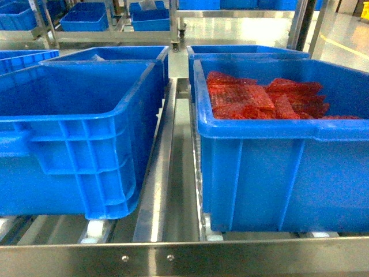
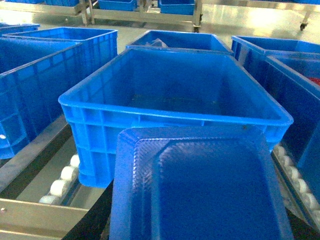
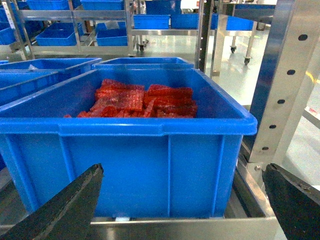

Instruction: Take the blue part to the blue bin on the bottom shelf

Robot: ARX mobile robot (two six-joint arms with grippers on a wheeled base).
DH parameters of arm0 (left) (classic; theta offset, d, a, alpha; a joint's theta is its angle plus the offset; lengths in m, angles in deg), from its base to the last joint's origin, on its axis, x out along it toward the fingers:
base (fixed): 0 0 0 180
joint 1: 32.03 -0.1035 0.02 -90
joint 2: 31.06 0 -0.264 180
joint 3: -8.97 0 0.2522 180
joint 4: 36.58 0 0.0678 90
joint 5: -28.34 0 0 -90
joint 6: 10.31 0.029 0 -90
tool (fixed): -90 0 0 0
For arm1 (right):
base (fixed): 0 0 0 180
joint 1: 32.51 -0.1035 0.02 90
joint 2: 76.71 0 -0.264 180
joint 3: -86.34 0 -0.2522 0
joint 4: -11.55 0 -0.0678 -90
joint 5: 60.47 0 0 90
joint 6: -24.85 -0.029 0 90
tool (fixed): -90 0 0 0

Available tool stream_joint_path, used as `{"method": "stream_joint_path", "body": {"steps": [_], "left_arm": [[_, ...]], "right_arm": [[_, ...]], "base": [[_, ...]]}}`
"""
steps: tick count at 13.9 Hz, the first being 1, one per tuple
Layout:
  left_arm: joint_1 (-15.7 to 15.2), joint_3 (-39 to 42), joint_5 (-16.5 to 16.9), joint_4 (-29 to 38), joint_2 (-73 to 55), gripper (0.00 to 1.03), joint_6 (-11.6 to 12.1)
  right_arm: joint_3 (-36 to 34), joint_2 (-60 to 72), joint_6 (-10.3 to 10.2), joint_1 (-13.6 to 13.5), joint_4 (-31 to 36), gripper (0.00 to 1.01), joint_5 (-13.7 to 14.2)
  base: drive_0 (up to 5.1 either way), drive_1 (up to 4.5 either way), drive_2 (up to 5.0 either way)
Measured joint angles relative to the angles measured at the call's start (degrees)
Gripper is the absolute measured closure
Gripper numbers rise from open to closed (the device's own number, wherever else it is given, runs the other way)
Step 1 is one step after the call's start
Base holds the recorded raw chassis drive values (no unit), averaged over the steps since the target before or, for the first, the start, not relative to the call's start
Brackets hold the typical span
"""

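Stainless rails with small white rollers [image 1: 95, 229] form the bottom shelf [image 1: 173, 173], with polished factory floor and further racks of blue crates behind.

Two blue bins sit side by side on the shelf. The left bin [image 1: 69, 133] shows a bare interior in the left wrist view [image 2: 175, 90]. The right bin [image 1: 282, 167] holds a layer of red mesh-wrapped packs [image 1: 265, 98], also seen from the right wrist camera [image 3: 145, 97].

The blue part [image 2: 200, 185], a flat moulded tray-like piece with a raised rim, fills the lower part of the left wrist view, in front of the left bin's near wall. The left gripper itself shows at both sides of it; whether it pinches the part cannot be told.

The right gripper [image 3: 180, 200] stands spread wide before the right bin's front wall, holding nothing.
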Motion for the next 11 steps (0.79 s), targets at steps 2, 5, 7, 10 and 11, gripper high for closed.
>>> {"method": "stream_joint_path", "body": {"steps": [2, 5, 7, 10, 11], "left_arm": [[0.0, 0.0, 0.02, -0.04, -0.13, 0.6, 0.0], [0.0, 0.0, 0.02, 0.0, -0.09, 0.6, 0.0], [0.0, 0.0, 0.0, -0.02, -0.13, 0.6, 0.0], [0.0, 0.0, -0.04, -0.13, -0.11, 0.6, 0.0], [0.0, 0.0, 0.04, 0.02, -0.11, 0.6, 0.0]], "right_arm": [[0.0, 0.0, -0.02, 0.0, -0.15, 0.03, 0.04], [0.0, 0.0, -0.02, 0.0, 0.04, 0.03, 0.02], [0.0, 0.0, 0.0, 0.02, -0.09, 0.03, 0.0], [0.0, 0.0, -0.02, 0.0, 0.13, 0.03, 0.0], [0.0, 0.0, -0.02, 0.0, -0.33, 0.03, 0.04]], "base": [[0.0, 3.99, -4.0], [0.0, 3.99, -4.0], [0.1, 4.13, -3.9], [0.0, 4.05, -4.0], [0.1, 4.07, -3.9]]}}
